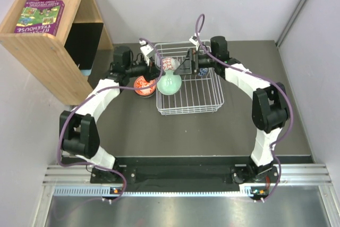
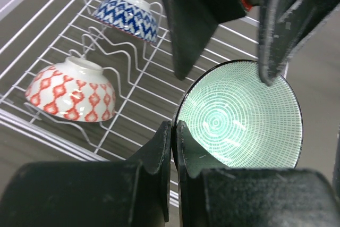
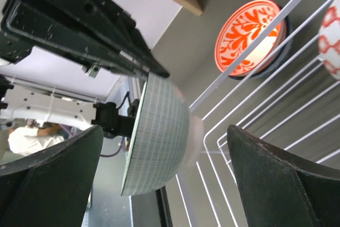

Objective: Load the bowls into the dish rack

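left gripper (image 2: 174,128): pinched shut | right gripper (image 3: 165,131): spread wide | apparently facing each other

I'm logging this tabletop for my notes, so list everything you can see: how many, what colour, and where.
dish rack: one, white wire, middle of the table
pale green bowl: one, held on edge at the rack's left side
red-and-white bowl: one, in the rack, against the prongs
blue-and-white bowl: one, in the rack, farther right
orange-red bowl: one, on the table, left of the rack
table: one, dark grey
wooden shelf: one, pale wood, far left
purple box: one, on the shelf
left gripper: black, shut on the pale green bowl's rim
right gripper: black, open, facing that bowl
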Tool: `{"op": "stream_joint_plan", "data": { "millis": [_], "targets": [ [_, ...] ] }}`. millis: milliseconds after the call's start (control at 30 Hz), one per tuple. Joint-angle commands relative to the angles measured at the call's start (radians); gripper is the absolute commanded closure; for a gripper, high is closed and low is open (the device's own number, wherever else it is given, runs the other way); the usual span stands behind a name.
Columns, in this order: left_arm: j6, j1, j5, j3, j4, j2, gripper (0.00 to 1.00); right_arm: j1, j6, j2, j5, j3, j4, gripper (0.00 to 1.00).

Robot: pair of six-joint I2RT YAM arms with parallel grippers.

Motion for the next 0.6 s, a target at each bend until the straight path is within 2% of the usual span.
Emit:
{"op": "stream_joint_plan", "data": {
  "millis": [0, 267, 567],
  "targets": [
    [0.004, 0.008, -0.031, 0.008, 0.097, -0.034, 1.00, -0.003, 0.055, -0.014, -0.087, -0.017, 0.128, 0.01],
    [0.033, 0.008, -0.043, 0.025, 0.071, -0.044, 1.00, 0.008, 0.060, 0.025, -0.181, -0.028, 0.142, 0.01],
    [0.024, 0.006, -0.009, 0.054, 0.029, -0.070, 1.00, 0.008, 0.021, 0.086, -0.126, -0.019, 0.116, 0.01]
  ]
}}
